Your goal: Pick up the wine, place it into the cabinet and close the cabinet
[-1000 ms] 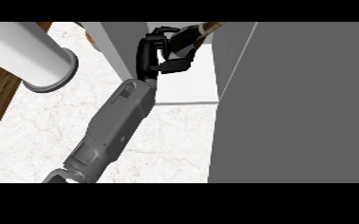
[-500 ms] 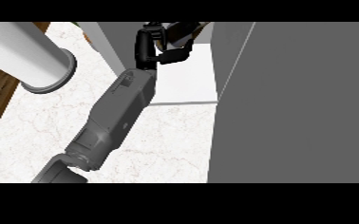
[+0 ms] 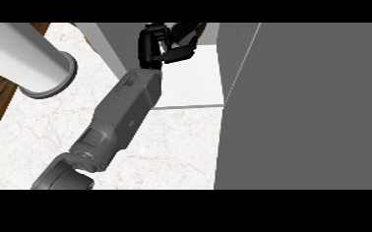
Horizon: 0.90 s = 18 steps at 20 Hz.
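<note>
Since approx 1 s ago the forearm (image 3: 120, 115) has pushed further fwd and upward in the head view; the hand (image 3: 156, 46) now sits right at the view's top edge, deeper over the cabinet's white shelf (image 3: 193, 78), and less of the wine (image 3: 190, 32) shows than before. Which arm this is cannot be settled from one limb alone; it enters from the lower left, so recorded as the left hand. Pose: forearm runs diagonally from the lower-left corner up toward top centre, wrist bent, black fingers (image 3: 178, 54) curled to the right round the brownish bottle. Fingers are clamped on the wine, finger side partly cut off by the view's edge. Wine: only a short dark-brown section visible, tilted, held above the rear part of the shelf, inside the cabinet opening; whether it touches the shelf cannot be told. Cabinet: grey door panel (image 3: 298, 108) fills the right side of the view, standing open, edge just right of the shelf. Grey side wall (image 3: 116, 42) of the cabinet is just left of the hand. Other items: a large pale cylinder (image 3: 33, 59) lies at upper left on the marble counter (image 3: 174, 142), well apart from the hand. No second hand in view.
</note>
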Available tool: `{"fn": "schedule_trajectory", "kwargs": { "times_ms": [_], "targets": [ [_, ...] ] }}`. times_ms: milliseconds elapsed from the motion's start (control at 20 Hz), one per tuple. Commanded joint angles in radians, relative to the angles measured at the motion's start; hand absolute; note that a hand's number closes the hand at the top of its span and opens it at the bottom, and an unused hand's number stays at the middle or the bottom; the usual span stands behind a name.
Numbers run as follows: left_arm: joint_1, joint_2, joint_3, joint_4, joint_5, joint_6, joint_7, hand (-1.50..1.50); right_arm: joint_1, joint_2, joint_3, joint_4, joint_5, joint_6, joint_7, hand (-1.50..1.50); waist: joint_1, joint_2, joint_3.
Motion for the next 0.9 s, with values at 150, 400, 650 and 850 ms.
{"fn": "schedule_trajectory", "kwargs": {
  "times_ms": [150,400,650,850],
  "targets": [
    [-0.021,0.002,0.058,0.078,0.051,-0.014,-0.059,1.5,0.044,-0.004,-0.008,-0.043,-0.062,0.022,-0.02,-1.5,-0.024,0.011,-0.002],
    [0.022,0.03,0.081,0.104,0.034,-0.081,-0.122,1.5,0.035,0.019,0.058,-0.037,-0.003,-0.019,-0.025,-1.5,-0.013,0.013,-0.003],
    [-0.016,0.014,0.069,0.14,0.005,-0.037,-0.105,1.5,-0.024,-0.017,-0.023,-0.016,-0.054,0.001,0.009,-1.5,-0.009,0.012,-0.002],
    [-0.01,0.002,0.069,0.17,0.001,-0.006,-0.116,-1.5,-0.029,0.001,0.022,-0.03,-0.028,-0.009,0.024,-1.5,-0.021,0.014,-0.003]
  ]
}}
